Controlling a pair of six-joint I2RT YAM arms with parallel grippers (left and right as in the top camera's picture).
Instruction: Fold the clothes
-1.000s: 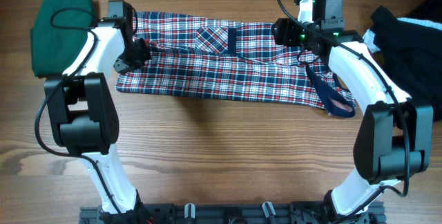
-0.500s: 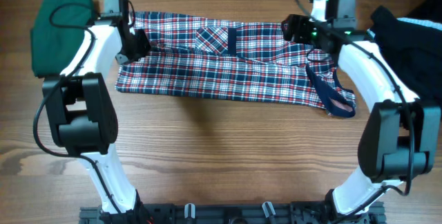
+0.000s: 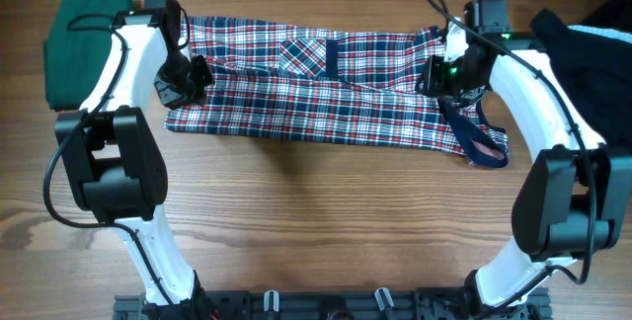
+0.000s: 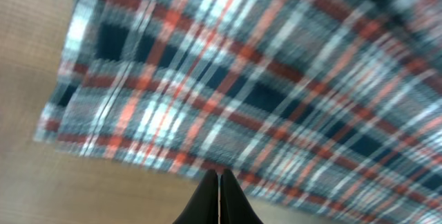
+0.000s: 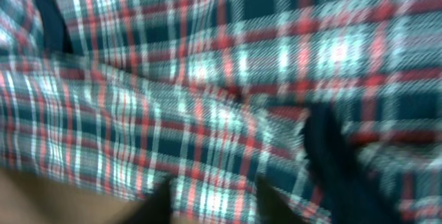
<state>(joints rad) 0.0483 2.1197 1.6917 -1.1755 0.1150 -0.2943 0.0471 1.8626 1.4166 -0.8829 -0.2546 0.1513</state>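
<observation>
A dark-green garment [image 3: 84,39] lies folded at the far left corner of the wooden surface [image 3: 316,221]. Just right of it, the left end effector [image 3: 195,71] sits at the left edge of the plaid dress [image 3: 326,98]. In the left wrist view its fingertips [image 4: 210,198] are clenched together right at the hem of the plaid cloth [image 4: 262,79]; I cannot tell whether any fabric is pinched between them.

The dress lies spread flat across the far half of the surface as a long band running left to right, with a navy-trimmed pocket [image 3: 314,55] near its middle. A navy-edged loop [image 3: 482,144] hangs out at its near right end.

The right end effector [image 3: 441,75] hovers over the right part of the dress. In the blurred right wrist view its fingers [image 5: 160,200] stand apart over the plaid, released.

A black garment [image 3: 583,63] lies bunched at the far right.
</observation>
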